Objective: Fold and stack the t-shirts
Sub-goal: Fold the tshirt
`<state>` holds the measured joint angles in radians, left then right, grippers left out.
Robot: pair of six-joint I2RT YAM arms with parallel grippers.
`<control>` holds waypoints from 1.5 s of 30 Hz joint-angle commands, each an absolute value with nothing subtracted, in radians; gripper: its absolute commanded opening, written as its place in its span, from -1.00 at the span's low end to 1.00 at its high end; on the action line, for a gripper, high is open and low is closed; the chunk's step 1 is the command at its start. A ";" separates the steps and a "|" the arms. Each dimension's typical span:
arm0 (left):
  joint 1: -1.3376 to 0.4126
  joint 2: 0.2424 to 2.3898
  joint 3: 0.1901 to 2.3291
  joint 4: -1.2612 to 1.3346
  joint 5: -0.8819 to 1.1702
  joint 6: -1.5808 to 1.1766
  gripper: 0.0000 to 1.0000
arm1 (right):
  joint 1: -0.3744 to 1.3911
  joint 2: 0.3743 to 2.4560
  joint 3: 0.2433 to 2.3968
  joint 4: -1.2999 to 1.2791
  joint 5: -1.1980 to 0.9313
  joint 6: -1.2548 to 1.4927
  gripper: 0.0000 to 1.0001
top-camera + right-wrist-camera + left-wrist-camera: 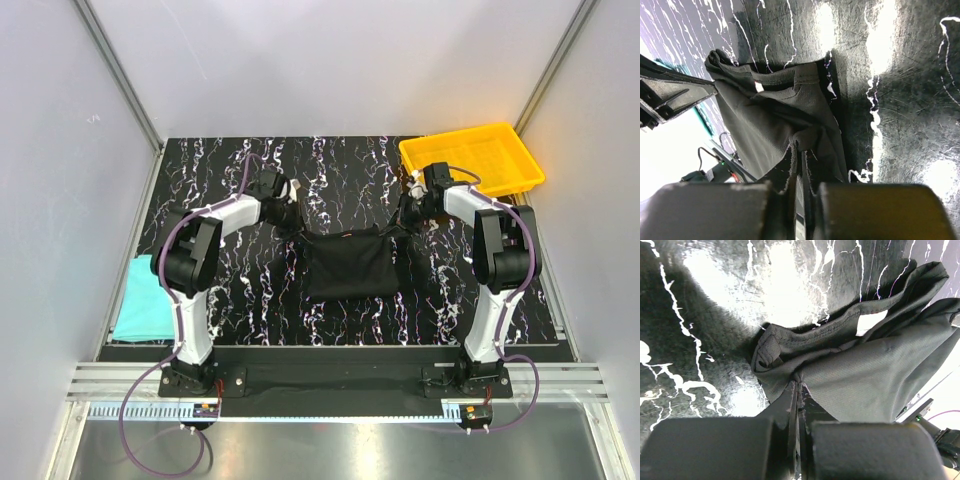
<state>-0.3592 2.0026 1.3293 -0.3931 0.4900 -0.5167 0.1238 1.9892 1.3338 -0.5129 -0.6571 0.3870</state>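
Observation:
The black t-shirt [345, 265] lies partly folded in the middle of the marbled table, its far corners pulled up toward both grippers. My left gripper [290, 216] is shut on the far left corner; the left wrist view shows the jaws [799, 384] pinching a bunched fold of black cloth [865, 375], with the white neck label [871, 322] beyond. My right gripper [408, 214] is shut on the far right corner, and cloth [765, 110] is pinched at its tips [803, 150]. The teal t-shirt [143, 298] lies folded at the table's left edge.
A yellow tray [470, 160] sits at the far right corner, just behind the right wrist. White walls and metal rails enclose the table on three sides. Both arm bases stand on the black rail at the near edge.

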 commanded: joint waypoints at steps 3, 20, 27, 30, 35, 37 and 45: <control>-0.348 1.905 1.335 -0.377 0.514 -0.509 -1.00 | 0.130 1.875 1.318 -0.502 -0.664 0.406 -1.00; -0.373 1.318 0.990 -0.373 0.514 -0.661 -1.00 | 0.221 1.384 1.039 -0.549 -0.686 0.540 -1.00; -0.390 1.064 0.827 -0.380 0.538 -0.755 -1.00 | 0.248 1.149 0.986 -0.641 -0.675 0.594 -1.00; -0.397 0.997 0.808 -0.383 0.540 -0.788 -1.00 | 0.255 1.085 0.965 -0.670 -0.680 0.639 -1.00; -0.400 0.986 0.837 -0.393 0.535 -0.807 -1.00 | 0.256 1.048 0.950 -0.672 -0.673 0.673 -1.00; -0.400 1.017 0.863 -0.396 0.537 -0.801 -1.00 | 0.256 1.054 0.965 -0.676 -0.655 0.676 -1.00; -0.390 1.215 1.041 -0.420 0.531 -0.747 -1.00 | 0.253 1.215 1.077 -0.676 -0.620 0.661 -1.00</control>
